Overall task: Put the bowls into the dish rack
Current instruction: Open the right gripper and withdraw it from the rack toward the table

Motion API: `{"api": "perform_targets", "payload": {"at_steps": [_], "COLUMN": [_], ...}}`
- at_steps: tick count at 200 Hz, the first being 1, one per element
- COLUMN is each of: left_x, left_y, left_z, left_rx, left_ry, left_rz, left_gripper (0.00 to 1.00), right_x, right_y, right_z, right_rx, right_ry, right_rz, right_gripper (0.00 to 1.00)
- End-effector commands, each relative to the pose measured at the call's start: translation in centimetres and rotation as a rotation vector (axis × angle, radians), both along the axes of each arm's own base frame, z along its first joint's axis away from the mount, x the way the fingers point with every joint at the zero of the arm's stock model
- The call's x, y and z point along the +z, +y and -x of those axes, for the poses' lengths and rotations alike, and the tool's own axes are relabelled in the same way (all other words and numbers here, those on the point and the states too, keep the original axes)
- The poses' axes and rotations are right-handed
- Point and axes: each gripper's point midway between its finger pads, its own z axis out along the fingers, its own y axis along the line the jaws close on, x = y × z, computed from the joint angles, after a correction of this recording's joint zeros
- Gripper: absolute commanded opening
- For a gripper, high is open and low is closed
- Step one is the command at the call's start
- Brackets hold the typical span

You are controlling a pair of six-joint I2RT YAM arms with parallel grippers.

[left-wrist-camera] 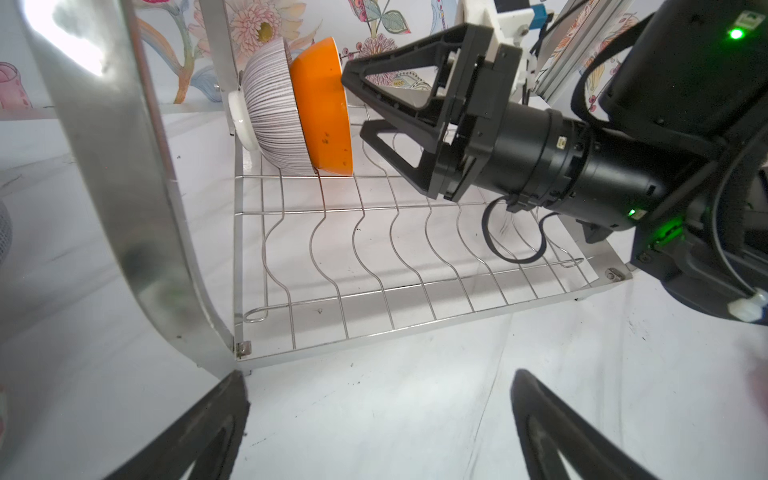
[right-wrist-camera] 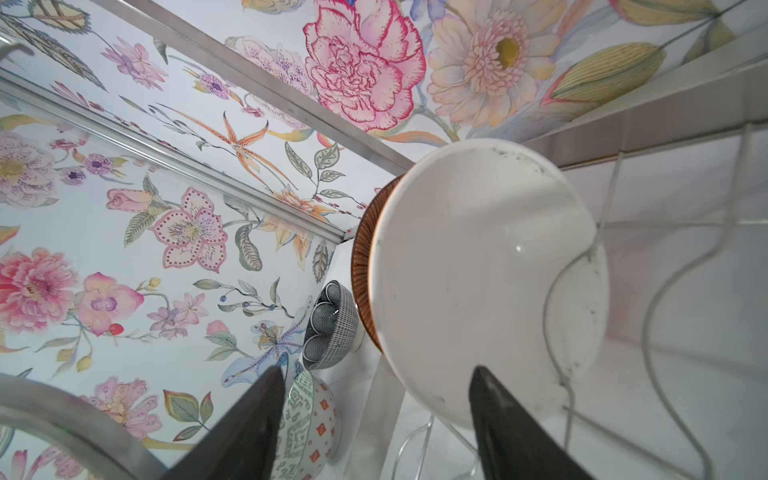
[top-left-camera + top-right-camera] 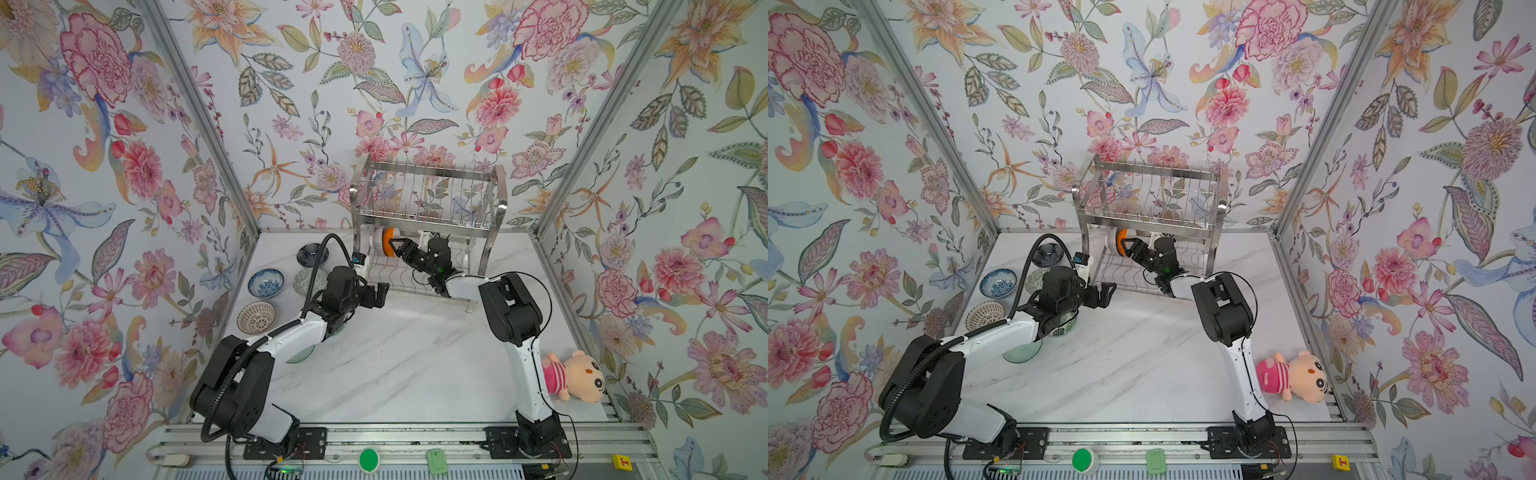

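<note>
release step: orange bowl (image 1: 324,112) on edge on the lower shelf of the dish rack (image 3: 428,174); right gripper (image 1: 353,102) spread astride its rim; left gripper (image 1: 378,374) spread, empty; next, withdraw without nudging.

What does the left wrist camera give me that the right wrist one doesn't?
Left wrist only: the right end effector open beside the orange bowl, and most of the lower shelf of the rack. Right wrist only: that bowl's white face, plus a navy bowl and a patterned bowl outside the rack. Both: the orange bowl on edge against a striped bowl.
</note>
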Motion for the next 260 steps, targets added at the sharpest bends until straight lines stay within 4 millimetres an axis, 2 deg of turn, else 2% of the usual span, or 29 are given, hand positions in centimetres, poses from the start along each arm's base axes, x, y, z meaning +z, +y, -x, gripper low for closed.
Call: {"api": "perform_targets", "payload": {"at_steps": [1,11,71,117,126,128,134,175,201,229,260], "left_x": [0.2,0.2,1.3,1.8,2.0,2.1,2.3,3.4,2.7,1.1,-1.2], "left_y": [1.1,1.3,3.0,4.2,4.3,4.2,4.4,5.8,6.3,7.9,10.6], "left_z": [0.7,1.1,3.6,4.7,4.9,5.0,5.1,5.6,5.6,5.2,5.2], "left_rx": [0.030,0.032,0.050,0.069,0.076,0.074,0.078,0.147,0.174,0.292,0.435], "left_ry": [-0.007,-0.006,-0.026,-0.005,0.001,0.003,0.003,-0.010,0.037,0.116,0.212], "left_rz": [0.000,0.007,0.015,0.028,0.041,0.043,0.053,0.058,0.087,0.097,-0.050], "left_gripper": [0.99,0.99,0.99,0.99,0.99,0.99,0.99,0.99,0.99,0.99,0.99], "right_x": [3.4,3.6,4.0,3.6,3.4,3.4,3.3,3.6,4.1,6.1,8.4], "right_y": [-0.1,-0.2,0.0,-0.2,-0.9,-0.2,0.0,-1.2,-2.4,-3.7,-5.1], "right_z": [1.4,2.0,6.5,10.1,10.3,11.1,11.9,14.5,15.4,16.5,18.1], "right_rx": [-0.018,-0.020,-0.024,-0.018,-0.036,-0.019,-0.016,-0.043,-0.061,-0.047,-0.043], "right_ry": [-0.087,-0.091,-0.098,-0.093,-0.089,-0.094,-0.099,-0.108,-0.094,-0.162,-0.287], "right_rz": [-0.012,0.002,0.149,0.359,0.415,0.426,0.460,0.673,0.806,0.994,1.180], "right_gripper": [0.84,1.00,0.99,0.99,0.99,0.99,0.99,0.99,0.99,0.99,0.99]}}
